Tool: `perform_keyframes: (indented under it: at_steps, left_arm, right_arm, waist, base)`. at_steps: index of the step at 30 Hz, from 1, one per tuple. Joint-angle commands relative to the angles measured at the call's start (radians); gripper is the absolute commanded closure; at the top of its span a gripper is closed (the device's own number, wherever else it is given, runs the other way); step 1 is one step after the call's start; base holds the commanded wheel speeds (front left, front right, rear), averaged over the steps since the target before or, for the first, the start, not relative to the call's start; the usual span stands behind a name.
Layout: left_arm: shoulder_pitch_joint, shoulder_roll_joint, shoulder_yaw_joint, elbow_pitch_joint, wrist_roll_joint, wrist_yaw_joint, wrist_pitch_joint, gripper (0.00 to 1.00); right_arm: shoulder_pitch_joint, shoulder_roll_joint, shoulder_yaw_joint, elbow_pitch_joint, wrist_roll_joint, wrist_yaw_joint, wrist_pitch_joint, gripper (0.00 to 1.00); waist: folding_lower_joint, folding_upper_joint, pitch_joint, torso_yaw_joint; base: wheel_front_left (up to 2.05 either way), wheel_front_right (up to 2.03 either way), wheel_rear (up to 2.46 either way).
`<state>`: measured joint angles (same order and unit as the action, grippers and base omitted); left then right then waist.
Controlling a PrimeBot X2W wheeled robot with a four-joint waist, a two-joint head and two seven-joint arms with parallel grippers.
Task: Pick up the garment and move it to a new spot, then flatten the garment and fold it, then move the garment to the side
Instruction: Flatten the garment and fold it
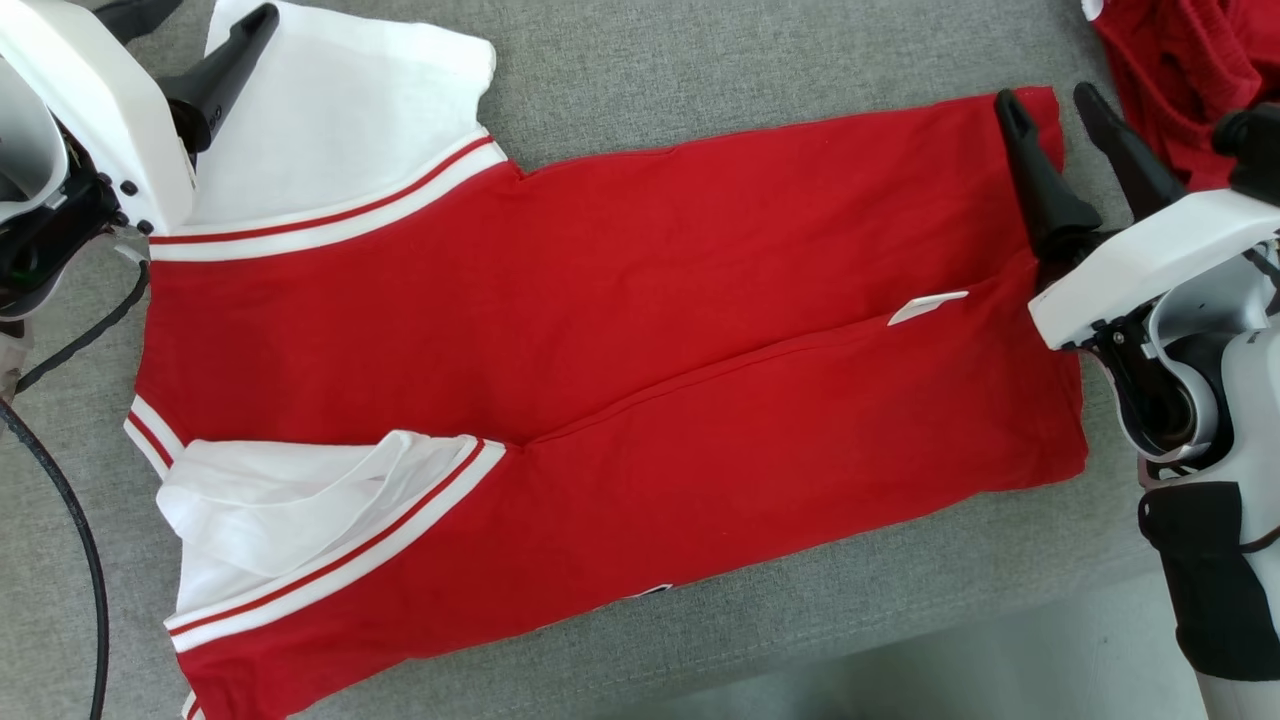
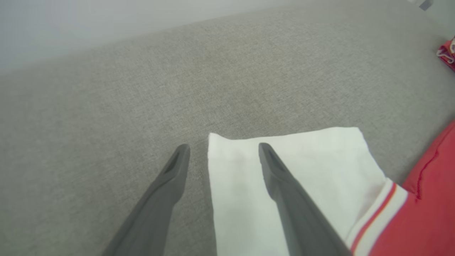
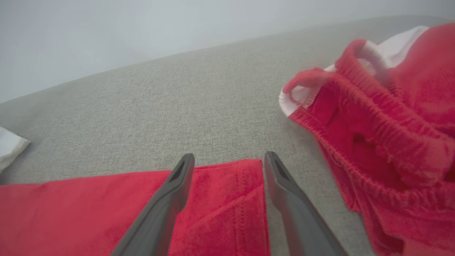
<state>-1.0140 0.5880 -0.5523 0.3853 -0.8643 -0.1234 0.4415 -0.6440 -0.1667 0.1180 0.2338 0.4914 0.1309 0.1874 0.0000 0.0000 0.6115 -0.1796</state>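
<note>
T-shirt (image 1: 620,330) flat, one side folded in, other side and cross-fold left I'd say. Left pincer (image 2: 224,145) over sleeve (image 2: 320,167), right pincer (image 3: 229,154) at hem (image 3: 245,199), both gaping, empty.

Right gripper (image 3: 228,157) stands with jaws wide apart, both dark fingers rising from the bottom edge and nothing between them. The left finger lies over the corner of the red garment (image 3: 89,209), which is spread flat on the grey woven table (image 3: 177,99). The right finger runs just beside the garment's stitched side edge, over bare grey cloth. Contact with the fabric cannot be told. To the right, near but apart from the flat garment, lies a crumpled red piece (image 3: 384,131) with a gathered elastic band and white lining showing. A white corner of cloth (image 3: 9,147) is at the far left edge. A pale wall (image 3: 142,32) stands behind.
</note>
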Motion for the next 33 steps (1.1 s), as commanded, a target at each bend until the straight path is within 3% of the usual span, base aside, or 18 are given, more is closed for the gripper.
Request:
perform_keyframes:
  at_steps: [1, 15, 18, 19, 23, 24, 25, 26, 27, 28, 29, 30, 33]
  left_arm:
    - [-0.045, 0.049, 0.031, -0.014, -0.013, -0.007, 0.008, 0.00]
    - [-0.098, 0.060, -0.015, 0.037, -0.085, -0.007, 0.002, 0.00]
    - [-0.106, 0.063, -0.026, 0.041, -0.103, -0.007, 0.002, 0.42]
    - [-0.108, 0.063, -0.029, 0.041, -0.112, -0.007, 0.003, 0.51]
    - [-0.116, 0.069, -0.037, 0.037, -0.137, -0.007, -0.004, 0.58]
    - [-0.118, 0.071, -0.040, 0.037, -0.142, -0.007, -0.007, 0.65]
    - [-0.120, 0.073, -0.042, 0.038, -0.145, -0.007, -0.009, 0.79]
    - [-0.122, 0.074, -0.044, 0.039, -0.149, -0.007, -0.011, 1.00]
    - [-0.123, 0.073, -0.045, 0.041, -0.156, -0.007, -0.011, 1.00]
    - [-0.124, 0.073, -0.047, 0.042, -0.162, -0.007, -0.011, 1.00]
    - [-0.125, 0.073, -0.050, 0.042, -0.169, -0.007, -0.011, 1.00]
    - [-0.127, 0.073, -0.052, 0.042, -0.176, -0.007, -0.010, 1.00]
    - [-0.131, 0.076, -0.059, 0.033, -0.192, -0.007, -0.022, 1.00]
  right_arm:
    - [0.026, 0.005, 0.002, -0.027, -0.006, 0.000, 0.012, 0.00]
    - [-0.002, 0.034, 0.003, 0.017, -0.010, 0.000, 0.019, 0.00]
    - [-0.013, 0.034, 0.005, 0.026, -0.006, 0.000, 0.009, 0.00]
    - [-0.018, 0.034, 0.005, 0.030, -0.006, 0.000, 0.006, 0.00]
    - [-0.038, 0.031, 0.010, 0.047, -0.007, 0.000, -0.004, 0.00]
    - [-0.043, 0.031, 0.011, 0.051, -0.007, 0.000, -0.007, 0.00]
    - [-0.048, 0.031, 0.013, 0.056, -0.006, 0.000, -0.009, 0.00]
    - [-0.053, 0.030, 0.015, 0.059, -0.006, 0.000, -0.013, 0.00]
    - [-0.057, 0.029, 0.016, 0.063, -0.006, 0.000, -0.016, 0.24]
    - [-0.061, 0.028, 0.019, 0.066, -0.005, 0.000, -0.021, 0.55]
    - [-0.065, 0.028, 0.021, 0.070, -0.004, 0.000, -0.024, 0.73]
    - [-0.068, 0.028, 0.022, 0.075, -0.003, 0.000, -0.024, 0.99]
    - [-0.075, 0.027, 0.021, 0.084, 0.001, 0.000, -0.032, 1.00]
  waist:
    - [0.0000, 0.0000, 0.005, 0.000]
    - [0.0000, 0.0000, 0.026, -0.021]
    - [0.0000, 0.0000, 0.030, -0.020]
    - [0.0000, 0.0000, 0.031, -0.019]
    - [0.0000, 0.0000, 0.036, -0.016]
    - [0.0000, 0.0000, 0.037, -0.016]
    - [0.0000, 0.0000, 0.038, -0.016]
    - [0.0000, 0.0000, 0.039, -0.015]
    - [0.0000, 0.0000, 0.041, -0.014]
    - [0.0000, 0.0000, 0.042, -0.014]
    - [0.0000, 0.0000, 0.044, -0.013]
    - [0.0000, 0.0000, 0.045, -0.013]
    - [0.0000, 0.0000, 0.050, -0.011]
  base:
    - [0.00, 0.00, 0.00]
    - [0.00, 0.00, 0.00]
    - [0.00, 0.00, 0.00]
    - [0.00, 0.00, 0.00]
    - [0.00, 0.00, 0.00]
    - [0.00, 0.00, 0.00]
    - [0.00, 0.00, 0.00]
    - [0.00, 0.00, 0.00]
    - [0.00, 0.00, 0.00]
    - [0.00, 0.00, 0.00]
    - [0.00, 0.00, 0.00]
    - [0.00, 0.00, 0.00]
    - [0.00, 0.00, 0.00]
